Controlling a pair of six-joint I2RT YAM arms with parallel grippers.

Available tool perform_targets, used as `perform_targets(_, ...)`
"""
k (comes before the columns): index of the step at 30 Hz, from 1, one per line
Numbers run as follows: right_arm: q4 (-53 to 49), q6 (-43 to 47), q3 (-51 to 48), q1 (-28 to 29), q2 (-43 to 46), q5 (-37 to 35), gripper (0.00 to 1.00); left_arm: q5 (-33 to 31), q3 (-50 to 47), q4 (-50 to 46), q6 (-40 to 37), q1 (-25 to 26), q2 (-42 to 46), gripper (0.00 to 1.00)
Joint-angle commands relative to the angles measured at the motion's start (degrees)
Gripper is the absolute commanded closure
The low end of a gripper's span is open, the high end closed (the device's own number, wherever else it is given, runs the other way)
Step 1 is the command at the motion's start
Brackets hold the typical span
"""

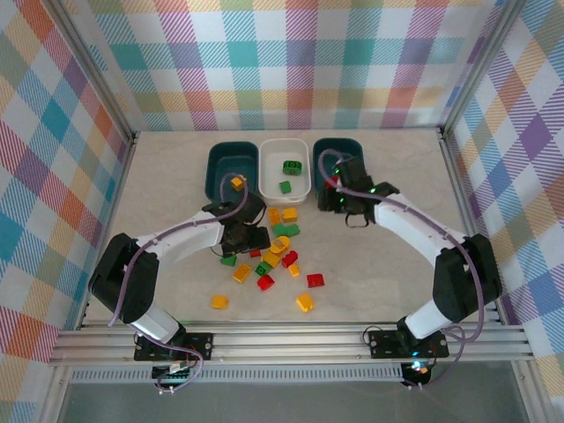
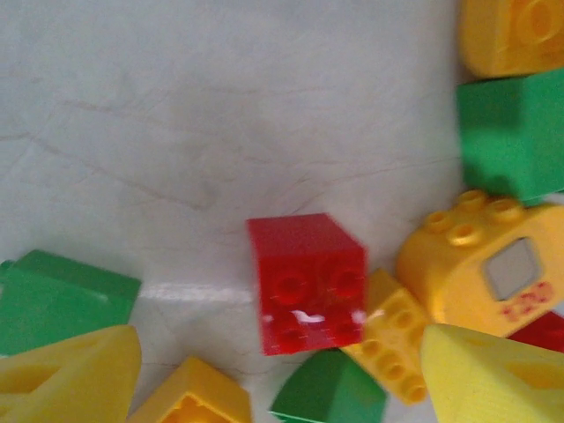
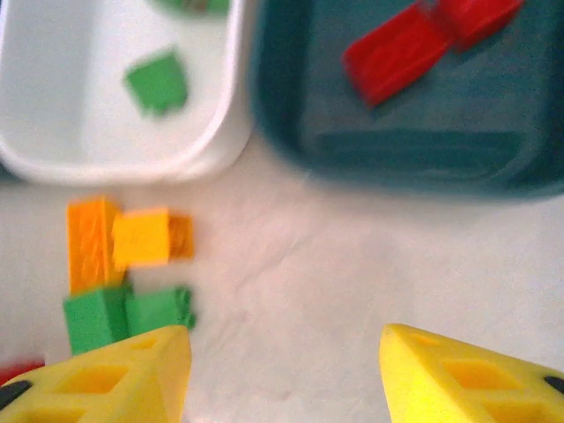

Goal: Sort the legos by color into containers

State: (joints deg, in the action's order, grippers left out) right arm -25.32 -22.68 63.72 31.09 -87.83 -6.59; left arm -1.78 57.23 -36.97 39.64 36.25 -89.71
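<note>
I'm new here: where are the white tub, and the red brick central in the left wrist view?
white tub [image 1: 274,167]: top external view, bare floor.
red brick [image 2: 308,289]: left wrist view, studded face.

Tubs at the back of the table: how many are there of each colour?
Dark teal tubs: 2
White tub: 1
Total: 3

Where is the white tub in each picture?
Top external: white tub in the middle of the back row.
Left wrist: looks at a loose red lego instead.
Right wrist: white tub in the upper left corner.
Shared landmark: the green lego lying inside the tub.
</note>
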Motion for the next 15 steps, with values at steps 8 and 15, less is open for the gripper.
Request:
perform_targets(8, -7.5, 0.6, -5.7, 21.9, 2.4, -2.2, 0.42, -6.9, -5.8, 1.5, 3.0, 0.5, 11.2, 0.15)
perform_targets(15, -13.9, -5.1, -11.3, 31.6, 5.9, -2.6, 0.40, -9.7, -10.7, 1.0, 3.7, -0.4, 21.1, 0.11)
